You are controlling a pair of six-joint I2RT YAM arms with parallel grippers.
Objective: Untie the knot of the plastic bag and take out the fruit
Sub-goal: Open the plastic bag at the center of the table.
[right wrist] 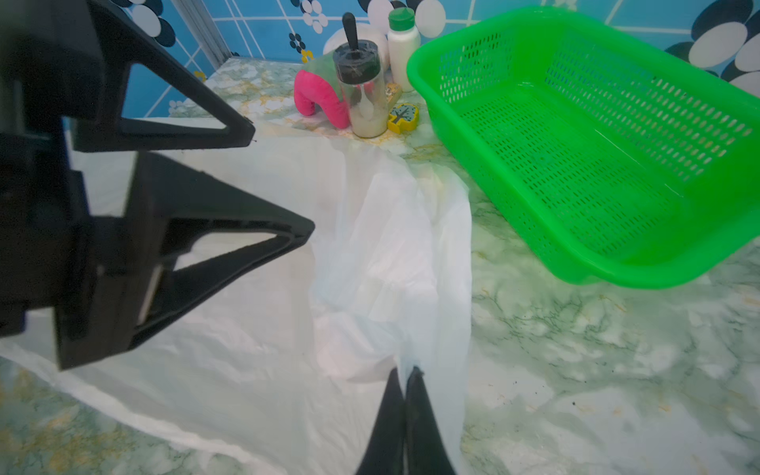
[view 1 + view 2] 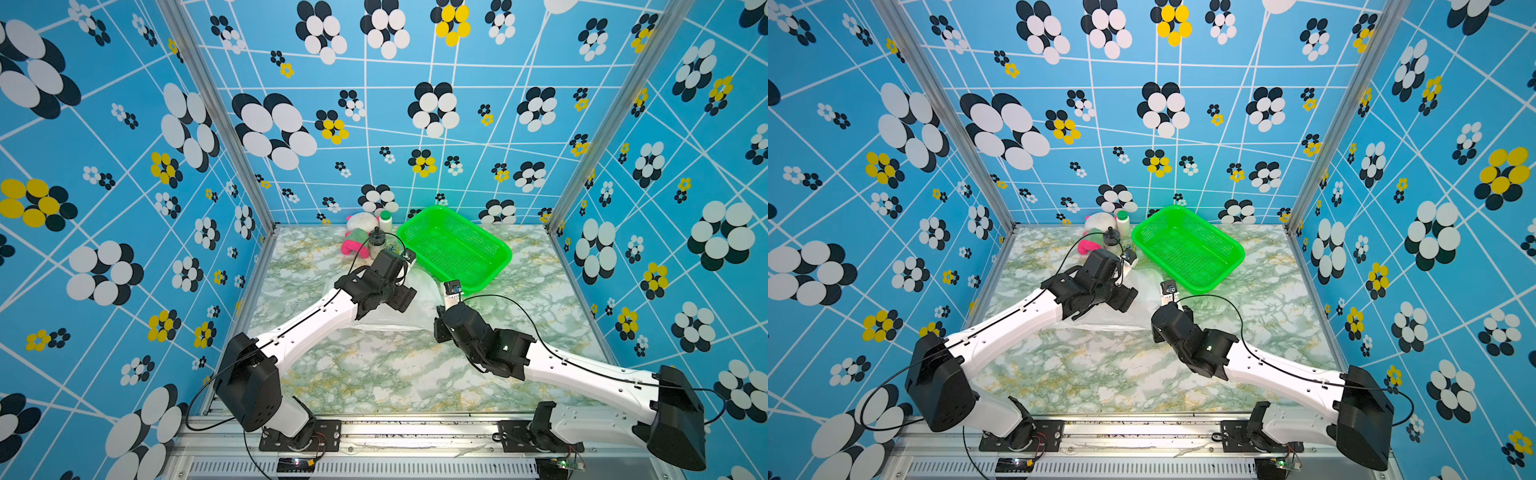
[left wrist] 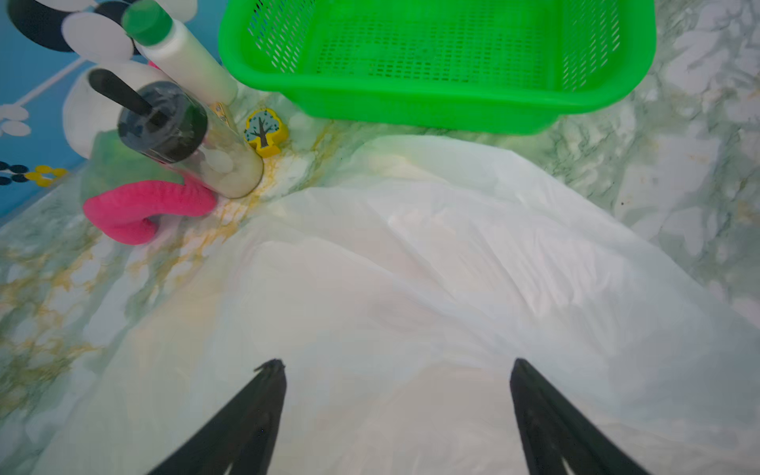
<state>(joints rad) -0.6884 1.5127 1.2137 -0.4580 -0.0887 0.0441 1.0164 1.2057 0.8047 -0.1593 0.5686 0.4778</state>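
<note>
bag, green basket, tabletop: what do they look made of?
plastic bag: thin translucent white film, soft sheen; it creases and the tabletop pattern shows faintly through.
green basket: rigid moulded plastic, glossy, slotted walls and floor.
tabletop: likely marble-print laminate or vinyl, smooth; real stone can't be ruled out.

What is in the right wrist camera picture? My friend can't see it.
The right fingers are shut on a fold of the white plastic bag lying on the marble table. The left fingers hang open over the bag, and an empty green basket sits beside it, with a jar, bottle and pink plush behind.
</note>
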